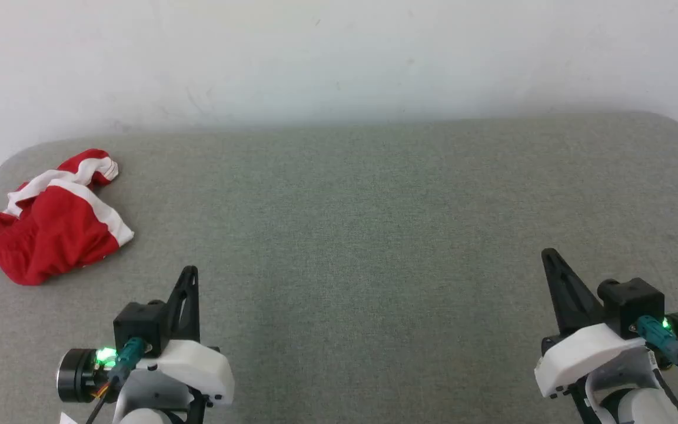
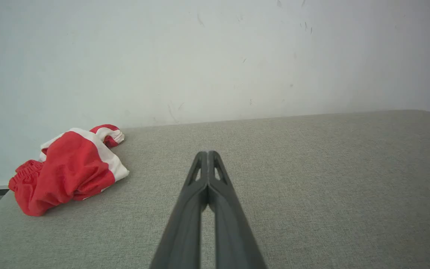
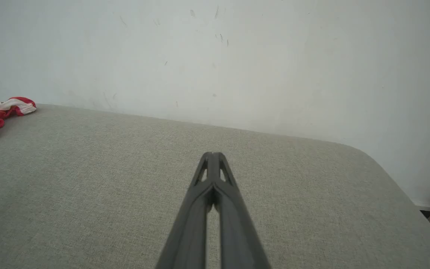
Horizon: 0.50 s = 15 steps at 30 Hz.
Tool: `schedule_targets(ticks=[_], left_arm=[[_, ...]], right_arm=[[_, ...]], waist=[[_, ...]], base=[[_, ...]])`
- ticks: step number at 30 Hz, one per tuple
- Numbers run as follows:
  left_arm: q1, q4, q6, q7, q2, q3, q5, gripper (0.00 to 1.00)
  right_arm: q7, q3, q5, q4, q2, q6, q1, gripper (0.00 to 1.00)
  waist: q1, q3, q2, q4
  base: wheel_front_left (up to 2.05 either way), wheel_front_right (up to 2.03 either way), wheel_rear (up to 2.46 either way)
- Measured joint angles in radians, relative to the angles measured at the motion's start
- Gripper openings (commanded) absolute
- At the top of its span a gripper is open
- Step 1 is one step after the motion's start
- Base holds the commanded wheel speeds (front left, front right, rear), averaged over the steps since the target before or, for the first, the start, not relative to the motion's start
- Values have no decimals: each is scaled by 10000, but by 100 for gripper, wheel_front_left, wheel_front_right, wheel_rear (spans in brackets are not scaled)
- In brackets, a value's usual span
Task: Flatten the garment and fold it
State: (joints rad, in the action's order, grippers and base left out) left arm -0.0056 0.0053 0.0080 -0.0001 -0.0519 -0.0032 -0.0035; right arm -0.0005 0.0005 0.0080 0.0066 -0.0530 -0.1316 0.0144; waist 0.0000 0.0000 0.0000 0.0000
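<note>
Red garment (image 1: pixel 50 229) lay crumpled at the far left corner of the grey table (image 1: pixel 362 235), untouched. Left gripper (image 1: pixel 189 272) and right gripper (image 1: pixel 548 254) hung over its near edge, fingers pressed together, empty. Flattening had not begun; next, seemingly, the left gripper must open and reach the cloth.

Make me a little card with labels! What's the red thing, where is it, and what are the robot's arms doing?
garment: red shorts with white stripes, crumpled in a heap
where: far left of the grey surface
left end effector: shut, empty, apart from the shorts
right end effector: shut, empty, farther away
folding: not started
</note>
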Motion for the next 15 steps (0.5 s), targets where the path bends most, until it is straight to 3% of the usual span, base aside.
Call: schedule_targets(ticks=[15], left_arm=[[0,0,0,0,0,0,0,0]], right_arm=[[0,0,0,0,0,0,0,0]], waist=[[0,0,0,0]], base=[[0,0,0]])
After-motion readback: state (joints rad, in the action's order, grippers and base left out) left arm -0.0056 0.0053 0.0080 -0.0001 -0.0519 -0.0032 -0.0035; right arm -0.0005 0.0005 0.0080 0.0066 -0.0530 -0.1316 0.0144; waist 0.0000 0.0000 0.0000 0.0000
